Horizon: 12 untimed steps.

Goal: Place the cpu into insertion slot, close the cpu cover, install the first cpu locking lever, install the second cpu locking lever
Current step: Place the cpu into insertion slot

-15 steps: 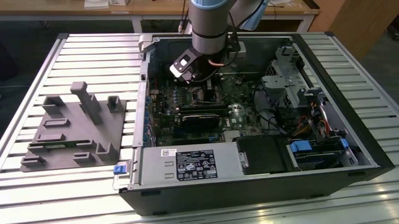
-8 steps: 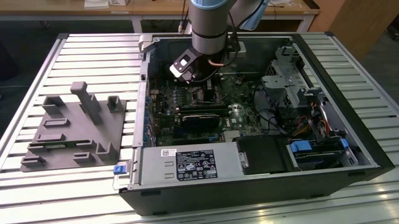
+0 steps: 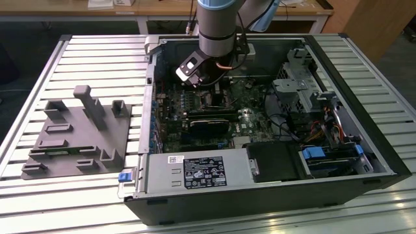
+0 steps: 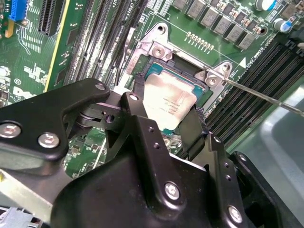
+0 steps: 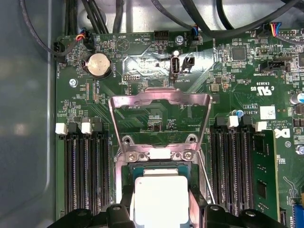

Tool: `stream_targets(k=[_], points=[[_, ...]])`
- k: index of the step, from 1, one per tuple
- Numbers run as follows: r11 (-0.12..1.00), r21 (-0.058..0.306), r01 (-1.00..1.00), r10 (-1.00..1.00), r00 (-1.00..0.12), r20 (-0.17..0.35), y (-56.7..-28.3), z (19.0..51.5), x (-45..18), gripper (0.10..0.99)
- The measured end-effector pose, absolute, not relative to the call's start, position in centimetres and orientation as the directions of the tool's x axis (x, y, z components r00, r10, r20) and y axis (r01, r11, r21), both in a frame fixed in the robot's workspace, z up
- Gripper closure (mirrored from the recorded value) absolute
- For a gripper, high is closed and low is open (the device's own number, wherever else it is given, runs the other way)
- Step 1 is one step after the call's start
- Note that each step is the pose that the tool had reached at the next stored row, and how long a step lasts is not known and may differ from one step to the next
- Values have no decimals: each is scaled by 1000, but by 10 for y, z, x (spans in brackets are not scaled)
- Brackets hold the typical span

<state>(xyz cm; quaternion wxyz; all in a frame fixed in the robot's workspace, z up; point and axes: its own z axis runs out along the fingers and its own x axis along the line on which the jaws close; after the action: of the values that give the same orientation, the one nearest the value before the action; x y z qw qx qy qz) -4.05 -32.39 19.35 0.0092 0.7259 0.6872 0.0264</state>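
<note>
Silvery-tan and flat, the cpu (image 5: 159, 202) sat clamped between the fingers of the black claw (image 4: 165, 111), over the dark-edged insertion slot (image 4: 187, 73) directly beneath the claw. Just beyond the claw's tips the cpu cover (image 5: 161, 96), a thin shiny metal frame, was swung open over the green circuit board (image 5: 95, 118), whose white print was too fine to read.

The silver-grey arm (image 3: 219, 19) hangs almost straight down, its wrist (image 3: 217, 46) vertical. The black gripper (image 4: 167, 107) points downward, its 2 fingers (image 4: 189, 129) pressed against opposite edges of the cpu (image 5: 159, 199), holding it between them.
</note>
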Motion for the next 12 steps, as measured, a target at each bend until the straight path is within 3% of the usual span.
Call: stream_targets(k=[10, 11, 12], points=[[-56, 50, 997, 998, 54, 26, -324, 194, -41, 537], [-56, 50, 997, 998, 54, 26, -324, 194, -41, 475], [-56, 50, 997, 998, 54, 26, -324, 194, -41, 475]])
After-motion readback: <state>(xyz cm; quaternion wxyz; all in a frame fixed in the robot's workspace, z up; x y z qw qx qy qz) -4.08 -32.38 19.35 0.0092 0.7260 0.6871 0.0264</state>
